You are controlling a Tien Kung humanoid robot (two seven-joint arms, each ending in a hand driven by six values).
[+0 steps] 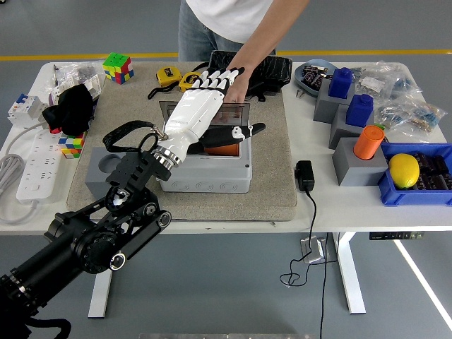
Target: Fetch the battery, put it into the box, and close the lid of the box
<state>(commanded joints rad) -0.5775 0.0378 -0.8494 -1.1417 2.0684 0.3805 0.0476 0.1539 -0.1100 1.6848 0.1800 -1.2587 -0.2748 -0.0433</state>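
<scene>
A: What's the biggest thing in play?

B: The white table (353, 212), then the beige felt mat (272, 191) on it, then the grey plastic box (212, 178) sitting in the middle of that mat. Its clear hinged lid (236, 111) stands open at the far edge, and a person's hand (239, 90) rests on the lid from the far side.

A: And the robot?

B: The white left hand (201, 106) hangs over the open box with its fingers stretched out flat and slightly fanned, thumb pointing to the right, holding nothing. No right hand shows.

A: Where's the battery?

B: I take the orange block (224, 149) lying inside the box, under the palm and thumb, to be the battery; part of it is hidden by the hand, so I can't be sure.

A: So the lid is next. How will it handle?

B: My guess is light, stiff and slick, swinging freely on its hinge. A flat palm against its far face near the top edge should tip it forward; pinching the thin edge seems likelier to slip. The person's hand is right there, so contact needs care
</scene>
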